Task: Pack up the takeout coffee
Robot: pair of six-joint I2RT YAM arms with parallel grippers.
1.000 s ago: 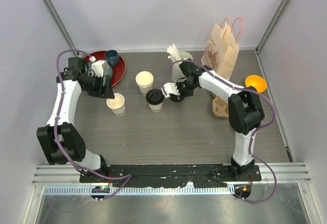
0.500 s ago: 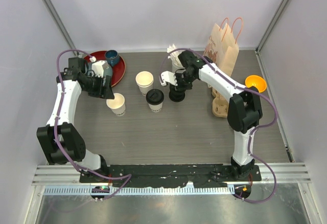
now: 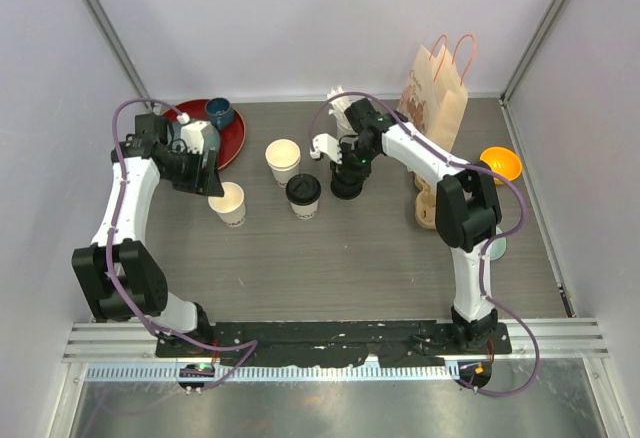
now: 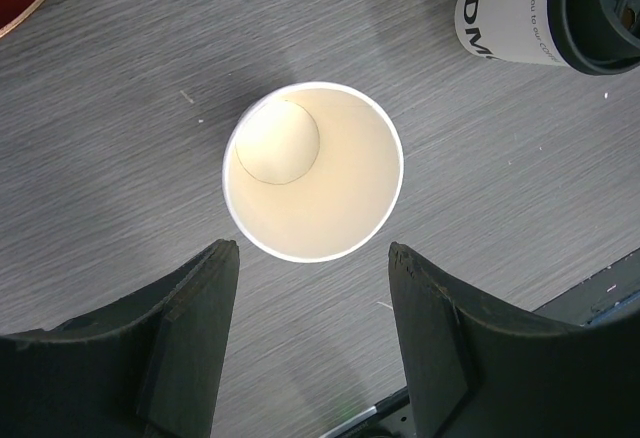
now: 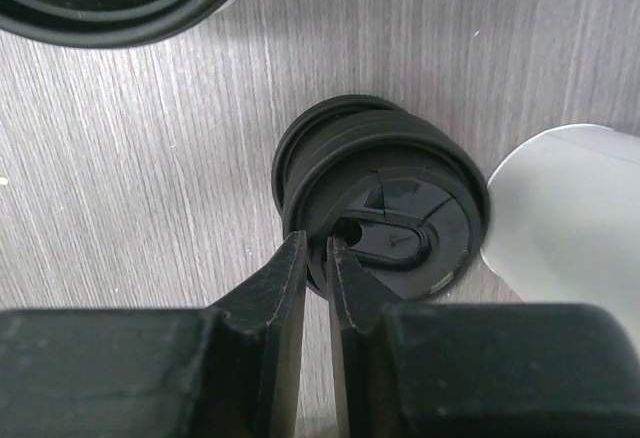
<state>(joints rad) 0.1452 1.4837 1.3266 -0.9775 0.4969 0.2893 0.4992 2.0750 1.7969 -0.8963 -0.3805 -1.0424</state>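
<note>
Grey wood-grain table (image 3: pixel 330 258), pale walls on three sides, both arm bases at the near edge.

Left side: left gripper (image 4: pixel 312 250) hangs directly over an open cup (image 4: pixel 313 171). Its fingers (image 4: pixel 190 328) are part open, above the rim and clear of it. The cup is upright and empty, showing a cream inside. It stands on the table just in front of the red tray (image 3: pixel 232 148), which carries a blue cup (image 3: pixel 220 111).

Middle: a second open cup (image 3: pixel 283 160) stands upright further back. A lidded cup (image 3: pixel 303 195) is just beside it on the near right, with a black lid seated on it and dark print on its side. The three cups are near each other but apart.

Right side: a stack of black lids (image 5: pixel 385 198) sits on the table just right of the lidded cup. The right gripper (image 5: pixel 316 250) is down at the stack's near rim. Its fingers (image 5: pixel 285 288) are narrow, with only a thin slit between them and the tips at the edge of the top lid. Cannot tell whether they pinch the rim or only straddle it.

Behind the right arm is a white holder of sticks (image 3: pixel 338 101). At back right are a paper bag (image 3: pixel 437 93) with orange handles, an orange bowl (image 3: pixel 502 163) and a tan pulp carrier (image 3: pixel 428 213), partly hidden by the arm.
</note>
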